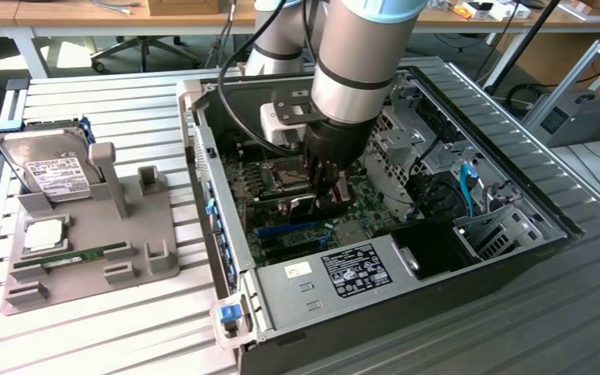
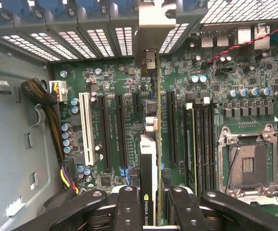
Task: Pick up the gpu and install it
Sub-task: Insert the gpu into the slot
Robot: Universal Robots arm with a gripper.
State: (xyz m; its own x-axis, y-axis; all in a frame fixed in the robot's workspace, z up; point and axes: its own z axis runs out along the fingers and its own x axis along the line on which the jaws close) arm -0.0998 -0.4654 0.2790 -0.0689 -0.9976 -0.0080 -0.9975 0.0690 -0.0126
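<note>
Dark circuit board seen edge-on, the gpu (image 2: 150, 159) stands upright between the fingers of the claw (image 2: 152, 195). The claw is partly closed, clamped on the card's near end. At the end far from the claw, the card's silver bracket (image 2: 151, 29) meets the slotted rear wall. Beneath the claw lies the green motherboard (image 2: 211, 72), where the card runs along a black slot; whether it is seated I can't tell. The open computer case (image 1: 198, 133) lies on the slatted counter (image 1: 102, 94).
</note>
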